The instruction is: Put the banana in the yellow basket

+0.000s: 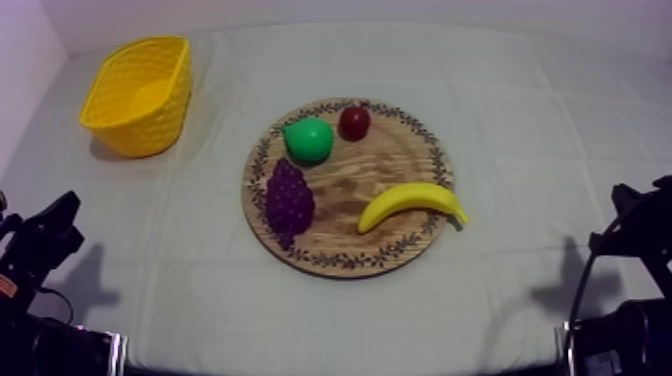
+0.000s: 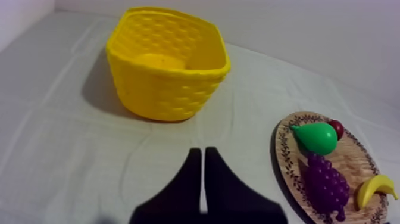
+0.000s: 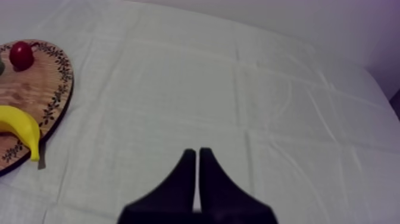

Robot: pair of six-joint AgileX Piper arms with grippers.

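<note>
Nearest to me, my left gripper point(image 2: 203, 150) and right gripper point(image 3: 197, 150) sit low at their own sides of the counter point(image 1: 540, 130). Each is clenched on nothing, fingers pressed together in a narrow wedge. Beyond them, the banana point(image 1: 410, 203) lies on the near right part of the wooden board point(image 1: 372, 168), one tip reaching past the rim. The grapes point(image 1: 289, 197) lie at the board's left, with the pear point(image 1: 308, 140) and small red fruit point(image 1: 354, 122) behind. Farthest, at far left, stands the yellow basket point(image 1: 150, 125), well apart from the board.
</note>
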